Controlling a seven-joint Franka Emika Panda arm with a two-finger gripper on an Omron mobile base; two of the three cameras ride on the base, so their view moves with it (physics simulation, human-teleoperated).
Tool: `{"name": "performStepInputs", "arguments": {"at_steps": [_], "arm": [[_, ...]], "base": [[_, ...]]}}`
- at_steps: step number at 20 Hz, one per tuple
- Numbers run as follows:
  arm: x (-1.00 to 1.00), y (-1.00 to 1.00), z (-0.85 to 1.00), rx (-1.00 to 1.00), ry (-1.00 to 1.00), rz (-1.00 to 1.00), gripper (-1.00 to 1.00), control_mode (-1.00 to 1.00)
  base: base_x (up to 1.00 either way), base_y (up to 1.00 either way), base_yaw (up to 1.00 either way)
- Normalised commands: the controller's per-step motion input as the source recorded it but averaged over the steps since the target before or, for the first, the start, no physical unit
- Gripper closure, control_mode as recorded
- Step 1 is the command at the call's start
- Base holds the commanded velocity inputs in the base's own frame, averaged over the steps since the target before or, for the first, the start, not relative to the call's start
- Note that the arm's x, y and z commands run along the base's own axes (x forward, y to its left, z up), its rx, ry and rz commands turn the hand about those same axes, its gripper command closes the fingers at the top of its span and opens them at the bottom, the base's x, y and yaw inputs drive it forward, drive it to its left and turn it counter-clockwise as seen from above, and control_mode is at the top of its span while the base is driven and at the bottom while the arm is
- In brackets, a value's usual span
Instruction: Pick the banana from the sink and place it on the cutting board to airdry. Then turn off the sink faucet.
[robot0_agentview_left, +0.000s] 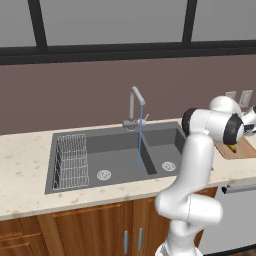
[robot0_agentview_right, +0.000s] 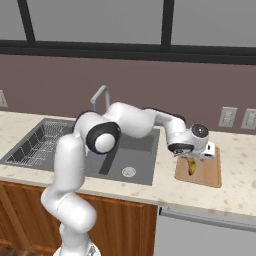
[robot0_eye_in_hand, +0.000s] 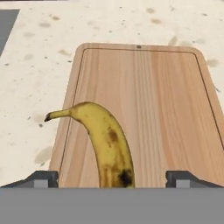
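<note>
Banana (robot0_eye_in_hand: 107, 144) lies on board (robot0_eye_in_hand: 148, 113) w/ gripper (robot0_eye_in_hand: 112, 178) just above, fingers spread wide apart (nothing gripped); faucet (robot0_agentview_left: 136, 107) runs into sink (robot0_agentview_left: 112, 142).

The white arm rose from its base, bent at the elbow and reached toward 3 o'clock, wrist angled downward. Its pincer (robot0_eye_in_hand: 112, 178) stood wide open, 2 dark fingertips (robot0_eye_in_hand: 43, 178) spread apart.
</note>
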Motion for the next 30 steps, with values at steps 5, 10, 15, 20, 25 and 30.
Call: {"name": "performStepInputs", "arguments": {"at_steps": [5,10,15,20,25,30], "arm": [[-0.33,0.59,0.28,-0.05,-0.07,0.1,-1.0,-1.0],[-0.41,0.73,0.29,-0.17,-0.1,0.16,-1.0,-1.0],[-0.26,0.49,0.72,-0.16,-0.09,0.13,-1.0,-1.0],[-0.09,0.07,1.0,-0.07,0.0,0.05,-1.0,-1.0],[-0.47,0.15,0.58,-0.03,-0.03,0.02,-1.0,-1.0],[-0.76,0.21,0.24,0.01,-0.09,-0.01,-1.0,-1.0]], "base": [[0.0,0.0,0.0],[0.0,0.0,0.0],[0.0,0.0,0.0],[0.0,0.0,0.0],[0.0,0.0,0.0],[0.0,0.0,0.0]]}}
